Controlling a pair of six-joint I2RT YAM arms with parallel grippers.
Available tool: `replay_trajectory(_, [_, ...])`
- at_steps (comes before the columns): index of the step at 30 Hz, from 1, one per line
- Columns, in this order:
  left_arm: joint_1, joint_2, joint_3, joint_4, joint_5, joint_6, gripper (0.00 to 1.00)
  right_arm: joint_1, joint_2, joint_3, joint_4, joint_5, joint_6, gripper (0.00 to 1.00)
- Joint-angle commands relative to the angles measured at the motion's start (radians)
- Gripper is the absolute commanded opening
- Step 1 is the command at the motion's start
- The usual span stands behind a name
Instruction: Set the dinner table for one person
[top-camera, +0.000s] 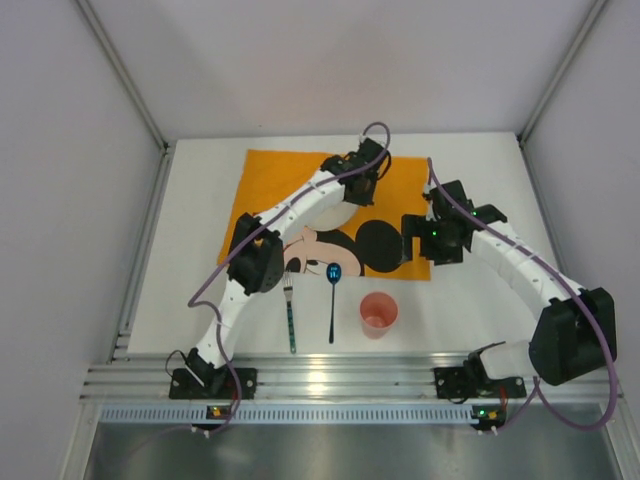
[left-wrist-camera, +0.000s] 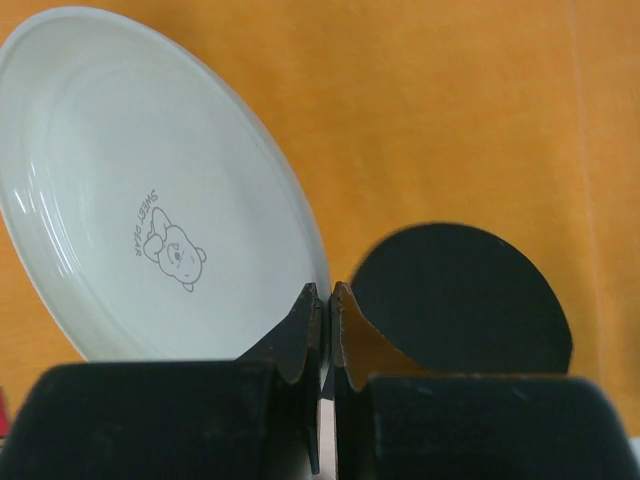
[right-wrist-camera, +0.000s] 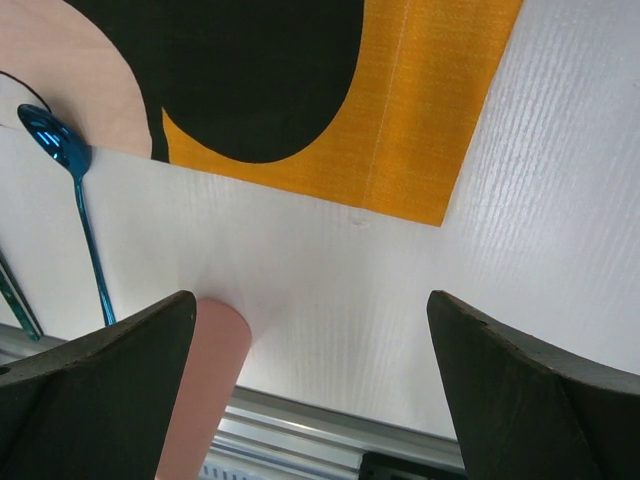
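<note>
Gripping the round white ceramic plate (left-wrist-camera: 150, 190) by its rim, left gripper (left-wrist-camera: 327, 292) hovers over orange placemat (left-wrist-camera: 450, 110); lowering flat comes next, right gripper (right-wrist-camera: 310, 330) wide open.

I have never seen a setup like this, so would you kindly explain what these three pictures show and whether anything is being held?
These are two robot arms bolted to the near edge of a white dinner table. The overhead picture looks down from behind them. The other two come from cameras on each wrist, with the dark fingers at the bottom.

On the table lies an orange placemat with a cartoon mouse. Near its front edge are a fork, a blue spoon and a pink cup.

The left gripper is shut on the rim of a white plate, which looks tilted above the placemat. The right gripper is wide open and holds nothing; it hangs over the table near the cup.
</note>
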Motion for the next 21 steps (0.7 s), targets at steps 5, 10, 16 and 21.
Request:
replay_trajectory(5, [-0.048,0.058,0.008,-0.043,0.012,-0.038,0.0,0.005,-0.027,0.0,-0.014,0.03,-0.005,1.0])
replay_trajectory(10, [-0.047,0.061,-0.026,-0.049,-0.047,-0.033,0.0,0.004,-0.025,-0.002,-0.014,0.025,-0.007,1.0])
replay_trajectory(16, [-0.047,0.049,-0.052,-0.066,-0.084,-0.029,0.19,0.005,-0.028,0.001,-0.016,0.026,-0.008,1.0])
replay_trajectory(21, [-0.047,0.041,-0.061,-0.066,-0.04,-0.026,0.72,0.005,-0.036,0.015,-0.031,0.033,-0.007,1.0])
